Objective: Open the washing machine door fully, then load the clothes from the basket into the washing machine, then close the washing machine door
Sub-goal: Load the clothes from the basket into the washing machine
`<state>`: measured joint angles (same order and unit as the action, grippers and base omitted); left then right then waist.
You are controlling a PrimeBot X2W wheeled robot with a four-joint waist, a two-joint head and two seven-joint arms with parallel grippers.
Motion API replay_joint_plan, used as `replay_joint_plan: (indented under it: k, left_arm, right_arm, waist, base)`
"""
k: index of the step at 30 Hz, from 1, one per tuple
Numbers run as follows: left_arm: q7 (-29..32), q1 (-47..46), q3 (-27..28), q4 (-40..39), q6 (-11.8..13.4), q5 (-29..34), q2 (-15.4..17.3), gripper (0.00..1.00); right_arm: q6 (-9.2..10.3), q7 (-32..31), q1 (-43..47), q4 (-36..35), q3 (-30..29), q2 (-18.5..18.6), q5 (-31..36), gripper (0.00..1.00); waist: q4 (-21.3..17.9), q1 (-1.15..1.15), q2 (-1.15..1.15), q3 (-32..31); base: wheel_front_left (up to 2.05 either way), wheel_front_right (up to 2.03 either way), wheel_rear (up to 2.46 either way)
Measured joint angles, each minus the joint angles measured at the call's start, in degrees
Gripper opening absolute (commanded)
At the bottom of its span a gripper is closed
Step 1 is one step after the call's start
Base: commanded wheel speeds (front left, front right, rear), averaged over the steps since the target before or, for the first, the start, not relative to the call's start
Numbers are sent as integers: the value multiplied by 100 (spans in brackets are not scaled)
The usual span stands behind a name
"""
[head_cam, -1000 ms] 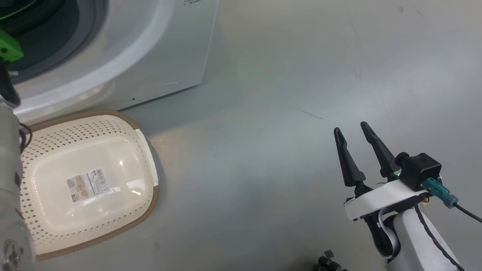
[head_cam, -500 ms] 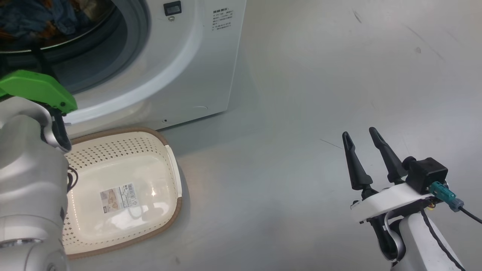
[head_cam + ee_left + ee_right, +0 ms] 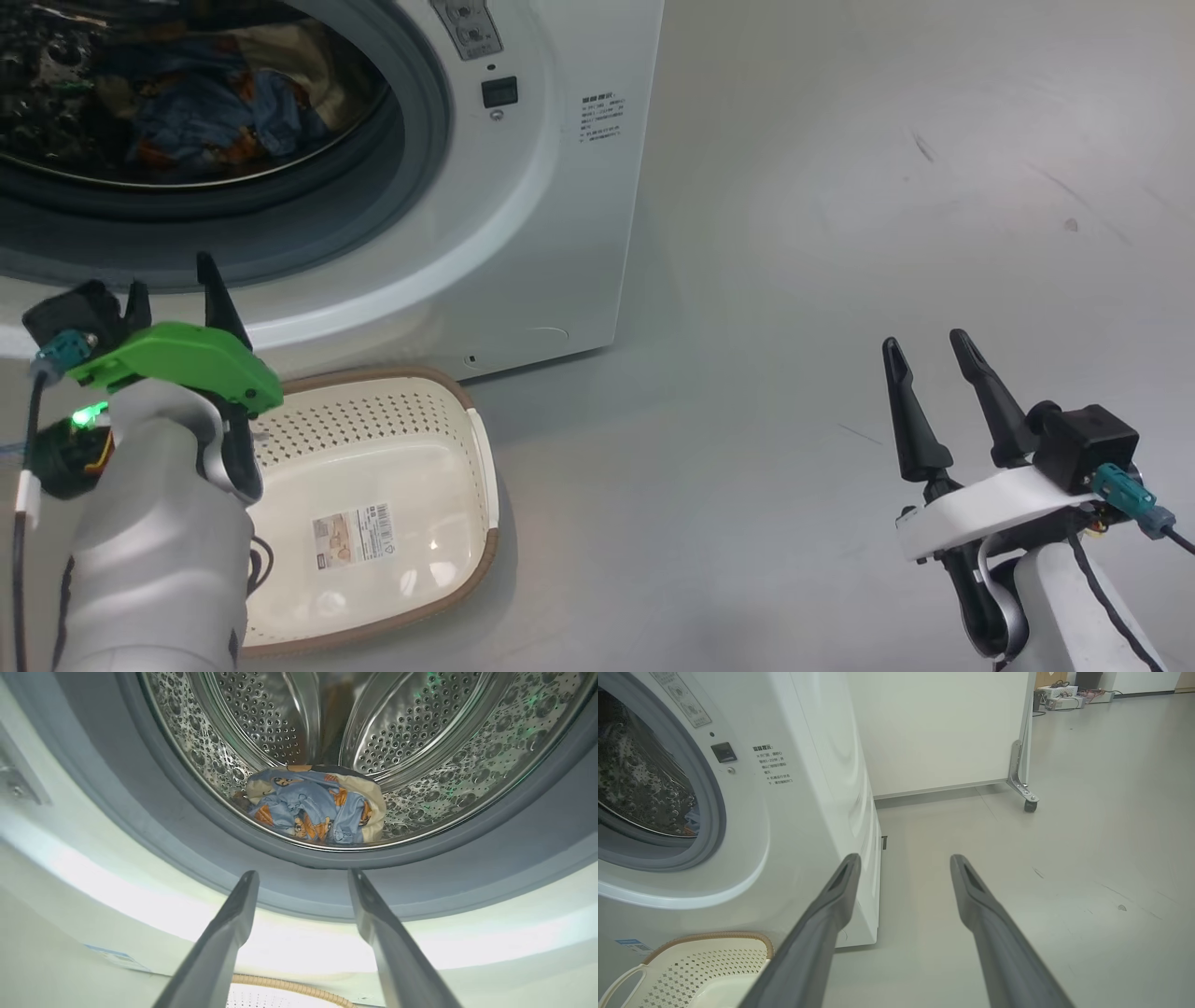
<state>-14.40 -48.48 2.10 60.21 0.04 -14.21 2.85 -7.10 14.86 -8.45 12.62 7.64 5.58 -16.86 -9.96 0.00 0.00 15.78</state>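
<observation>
The white washing machine (image 3: 541, 233) stands with its drum mouth uncovered; its door is out of view. The clothes (image 3: 215, 103), blue with orange figures and cream parts, lie inside the steel drum (image 3: 317, 807). On the floor in front sits the cream basket (image 3: 373, 415) with nothing in it but a label sticker. My left gripper (image 3: 173, 289) on its green mount hangs open just before the lower rim of the opening, above the basket's left end, fingers aimed at the drum (image 3: 303, 877). Far right over bare floor, my right gripper (image 3: 929, 359) is open and holds nothing (image 3: 903, 861).
Grey floor spreads to the right of the washer (image 3: 808, 812). A white panel (image 3: 943, 728) on a caster (image 3: 1029, 805) stands behind it. The basket's rim (image 3: 705, 939) touches the washer's base. Boxes and cables lie at the far back wall.
The head camera has swung, bringing more of the washer and drum into view. My left gripper has drawn back from the drum mouth to just outside its lower rim. The right gripper has risen and turned a little, still open.
</observation>
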Motion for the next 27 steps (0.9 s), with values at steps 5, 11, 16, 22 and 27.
replay_joint_plan:
  k: [5,11,16,22,27]
  left_arm:
    - [1,573,-60,-212,-175,-34,-96,100]
    - [0,1065,-159,-641,-311,-33,-109,100]
    - [0,1539,-236,-983,-348,-24,-129,100]
    - [0,2115,-375,-1569,-368,81,-126,100]
    - [0,2536,-449,-2115,-392,127,-129,100]
  right_arm:
    - [0,0,211,8,-37,-1,1,100]
    - [1,0,403,10,-96,4,10,100]
    - [1,0,560,-26,-158,88,20,100]
    - [1,0,620,-49,-215,136,33,100]
    - [1,0,704,-83,-210,140,34,100]
  waist:
    - [109,0,0,-285]
    - [239,0,0,-602]
    - [375,0,0,-788]
    - [580,0,0,-914]
    - [748,0,0,-1015]
  base:
    - [0,0,0]
    - [0,0,0]
    - [0,0,0]
    - [0,0,0]
    - [0,0,0]
